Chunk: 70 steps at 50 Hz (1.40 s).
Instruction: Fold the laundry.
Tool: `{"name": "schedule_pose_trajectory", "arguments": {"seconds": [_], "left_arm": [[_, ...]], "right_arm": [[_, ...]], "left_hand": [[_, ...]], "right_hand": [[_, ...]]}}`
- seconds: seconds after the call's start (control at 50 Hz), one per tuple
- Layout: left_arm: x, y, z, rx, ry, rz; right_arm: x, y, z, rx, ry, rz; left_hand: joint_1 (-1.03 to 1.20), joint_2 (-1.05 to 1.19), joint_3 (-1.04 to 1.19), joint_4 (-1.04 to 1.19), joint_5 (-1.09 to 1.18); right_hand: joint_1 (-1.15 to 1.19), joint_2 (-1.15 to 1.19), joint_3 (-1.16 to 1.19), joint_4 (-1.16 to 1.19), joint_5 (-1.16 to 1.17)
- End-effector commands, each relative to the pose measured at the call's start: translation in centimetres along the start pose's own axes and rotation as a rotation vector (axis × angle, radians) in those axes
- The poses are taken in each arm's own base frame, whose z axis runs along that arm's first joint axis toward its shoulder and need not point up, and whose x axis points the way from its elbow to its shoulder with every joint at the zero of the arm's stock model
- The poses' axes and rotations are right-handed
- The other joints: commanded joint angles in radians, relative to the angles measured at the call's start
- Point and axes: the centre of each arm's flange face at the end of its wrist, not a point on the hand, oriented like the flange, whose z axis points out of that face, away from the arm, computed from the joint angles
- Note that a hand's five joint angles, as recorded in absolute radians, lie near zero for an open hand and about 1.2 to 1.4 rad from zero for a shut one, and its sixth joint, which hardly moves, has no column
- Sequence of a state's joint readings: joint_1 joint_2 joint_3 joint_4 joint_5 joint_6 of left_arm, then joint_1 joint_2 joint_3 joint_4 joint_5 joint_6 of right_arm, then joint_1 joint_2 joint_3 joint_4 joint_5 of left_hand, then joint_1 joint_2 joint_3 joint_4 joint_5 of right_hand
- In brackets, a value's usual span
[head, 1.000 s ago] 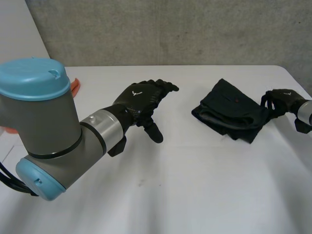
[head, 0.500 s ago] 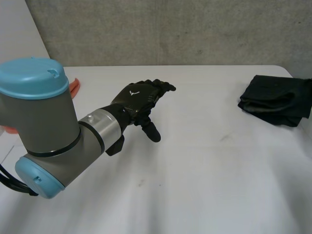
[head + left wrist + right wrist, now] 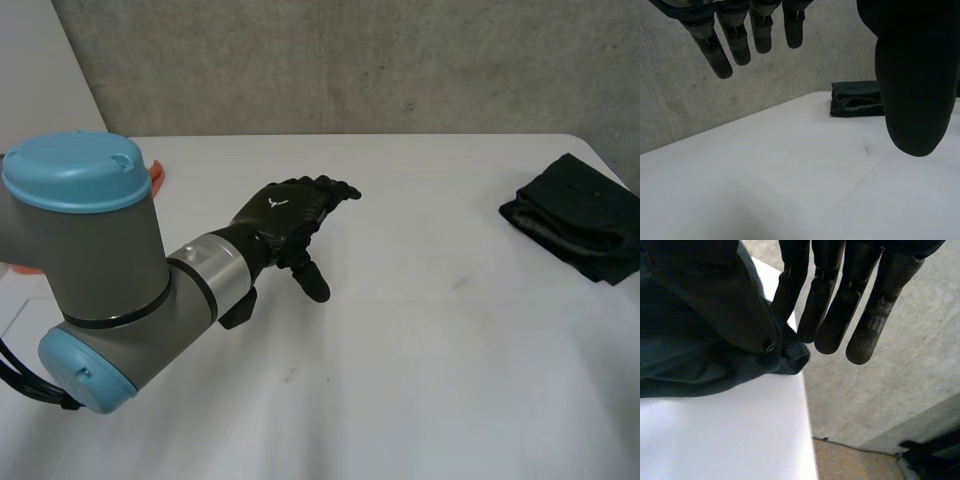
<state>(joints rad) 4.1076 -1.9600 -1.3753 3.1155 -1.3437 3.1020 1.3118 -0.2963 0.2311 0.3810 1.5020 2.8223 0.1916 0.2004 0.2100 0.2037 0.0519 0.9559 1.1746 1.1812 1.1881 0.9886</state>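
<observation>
Fingers (image 3: 737, 42) of my left hand (image 3: 282, 212) hung straight and relaxed above the white table (image 3: 430, 380), much where they had been a second before. My right hand (image 3: 832, 300) was still closed on the folded black cloth (image 3: 578, 215), which had slid from mid-table to the right edge.

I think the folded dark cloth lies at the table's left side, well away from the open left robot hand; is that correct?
Not quite: the head view shows the folded dark cloth at the table's right side, by its right edge. The rest holds: it lies well away from the open left robot hand.
</observation>
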Motion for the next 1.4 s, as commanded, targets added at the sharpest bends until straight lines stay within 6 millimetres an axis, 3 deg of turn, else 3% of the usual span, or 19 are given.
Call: {"name": "schedule_pose_trajectory", "arguments": {"seconds": [0.02,0.06,0.08,0.1,0.16,0.38,0.56,0.68,0.84,1.06,1.14,1.4], "left_arm": [[0.1,0.0,0.0,0.000,0.001,0.000],[0.0,0.0,0.0,0.000,0.000,0.000],[0.1,-0.1,-0.1,0.002,0.001,0.000],[0.1,-0.1,-0.1,0.002,0.001,0.000],[0.1,0.0,-0.1,0.000,0.001,0.000],[0.1,0.4,-0.2,-0.013,0.001,-0.005],[0.0,0.7,-0.2,-0.017,-0.001,-0.006],[0.1,0.7,-0.2,-0.015,0.001,-0.005],[0.0,0.8,-0.2,-0.017,-0.001,-0.006],[0.0,0.9,-0.2,-0.019,0.000,-0.006],[0.1,0.9,-0.3,-0.019,0.002,-0.006],[0.0,1.0,-0.3,-0.023,0.000,-0.009]], "right_arm": [[0.2,0.1,-1.3,-0.045,-0.090,0.034],[0.4,-0.6,-1.8,-0.037,-0.110,0.036],[0.4,-0.8,-2.1,-0.033,-0.121,0.025],[0.5,-0.9,-2.2,-0.032,-0.124,0.024],[0.3,-1.3,-2.5,-0.018,-0.147,0.013],[-1.8,-1.1,-5.2,0.037,-0.378,-0.205],[-1.2,0.8,-6.3,0.166,-0.378,-0.352],[0.4,0.5,-5.8,0.209,-0.310,-0.352],[1.1,-0.6,-5.4,0.231,-0.285,-0.321],[3.4,-5.7,-5.0,0.253,-0.296,0.006],[3.3,-5.1,-4.5,0.190,-0.310,0.034],[2.1,-0.3,-2.2,0.034,-0.321,0.050]], "left_hand": [[-0.005,-0.013,-0.023,-0.017,-0.039],[-0.007,-0.016,-0.026,-0.020,-0.042],[-0.005,-0.013,-0.023,-0.017,-0.039],[-0.005,-0.013,-0.023,-0.017,-0.039],[-0.005,-0.013,-0.023,-0.017,-0.039],[-0.005,-0.013,-0.023,-0.017,-0.039],[-0.007,-0.016,-0.026,-0.020,-0.042],[-0.007,-0.016,-0.026,-0.020,-0.042],[-0.007,-0.016,-0.026,-0.020,-0.042],[-0.007,-0.016,-0.026,-0.020,-0.042],[-0.007,-0.016,-0.026,-0.020,-0.042],[-0.007,-0.016,-0.026,-0.020,-0.042]], "right_hand": [[0.331,0.112,0.106,0.099,0.124],[0.093,-0.125,-0.132,-0.139,-0.114],[-0.347,-0.565,-0.572,-0.579,-0.554],[-0.511,-0.730,-0.736,-0.743,-0.718],[-0.781,-1.000,-1.007,-1.014,-0.989],[-0.781,-1.000,-1.007,-1.014,-0.989],[-0.781,-1.000,-1.007,-1.014,-0.989],[-0.781,-1.000,-1.007,-1.014,-0.989],[-0.781,-1.000,-1.007,-1.014,-0.989],[-0.781,-1.000,-1.007,-1.014,-0.989],[-0.781,-1.000,-1.007,-1.014,-0.989],[-0.781,-1.000,-1.007,-1.014,-0.989]]}}
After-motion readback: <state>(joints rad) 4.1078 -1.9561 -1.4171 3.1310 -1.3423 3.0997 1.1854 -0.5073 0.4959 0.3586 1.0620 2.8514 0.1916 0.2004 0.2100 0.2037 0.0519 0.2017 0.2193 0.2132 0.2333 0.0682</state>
